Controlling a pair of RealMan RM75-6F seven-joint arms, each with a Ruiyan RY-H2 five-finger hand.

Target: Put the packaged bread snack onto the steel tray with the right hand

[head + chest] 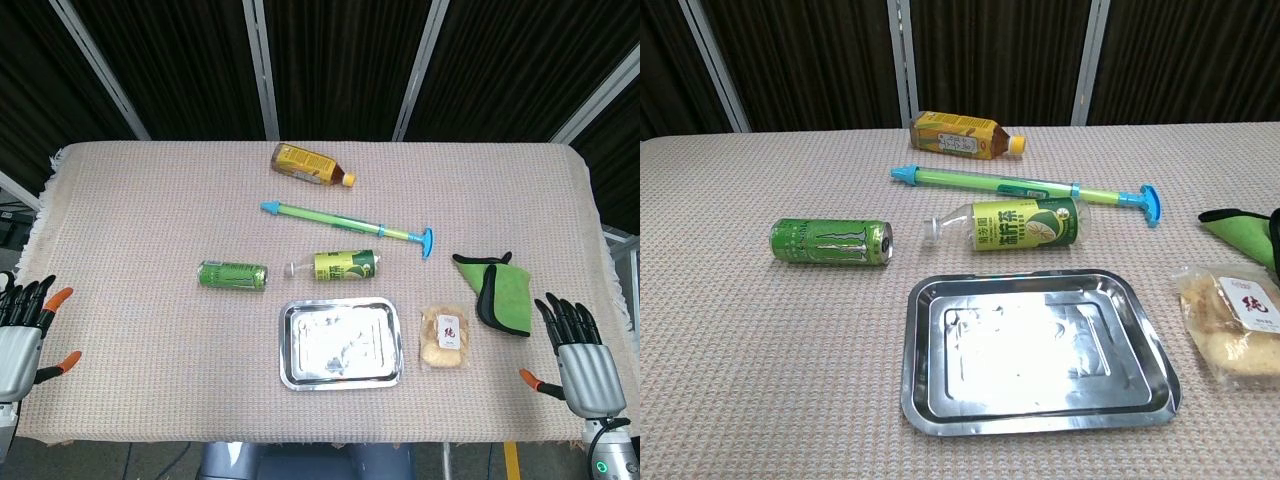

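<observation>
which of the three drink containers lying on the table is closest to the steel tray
The clear bottle with the green label, lying just behind the steel tray. The green can sits off to the left, and the yellow-labelled bottle lies much farther back.

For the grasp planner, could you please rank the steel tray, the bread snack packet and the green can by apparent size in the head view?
1. Steel tray, clearly largest.
2 and 3. Bread snack packet and green can look about alike, so I would not rank them.
</observation>
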